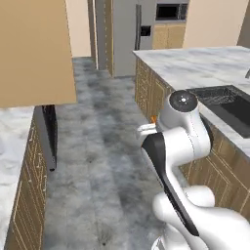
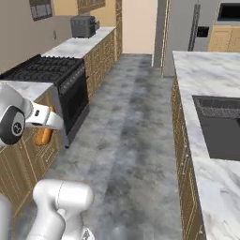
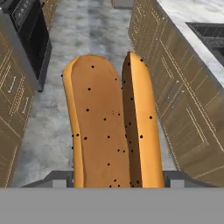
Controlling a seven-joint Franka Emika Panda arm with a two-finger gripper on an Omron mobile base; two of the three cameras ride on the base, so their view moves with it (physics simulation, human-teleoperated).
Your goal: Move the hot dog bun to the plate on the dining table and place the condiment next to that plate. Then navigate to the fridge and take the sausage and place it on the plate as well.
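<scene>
Item: hot dog bun (image 3: 109, 127), grasped in my end effector (image 3: 117, 177), carried over the aisle floor (image 2: 136, 126) beside the dining table (image 2: 206, 75). Risk, as I judge it: base motion jolts the bun loose, or it clips the table edge.

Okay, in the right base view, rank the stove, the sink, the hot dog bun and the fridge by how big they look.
1. Stove and fridge: similar spread, fridge farther off and cropped, so unranked.
2. Sink, cut off at the edge.
3. Hot dog bun, by far the smallest, partly hidden by the gripper closed on it.
</scene>
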